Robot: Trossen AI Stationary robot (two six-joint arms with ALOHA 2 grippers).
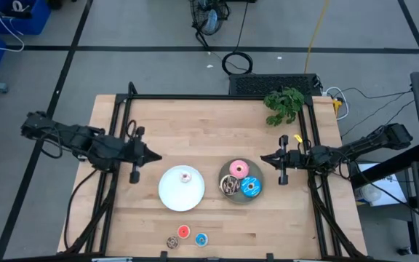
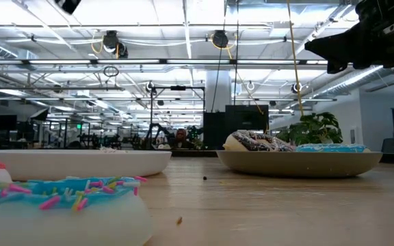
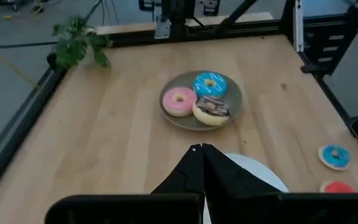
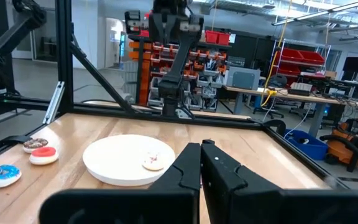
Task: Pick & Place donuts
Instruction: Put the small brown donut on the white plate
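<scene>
Donuts (image 1: 241, 179) between both shut pincers

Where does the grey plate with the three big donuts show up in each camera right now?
High view: grey plate, right of centre, beside the white plate.
Low view: right of centre, rim seen edge-on.
Left wrist view: upper middle, beyond the gripper.
Right wrist view: not in it.
Shared landmark: the white plate, also in the low view and right wrist view.
</scene>
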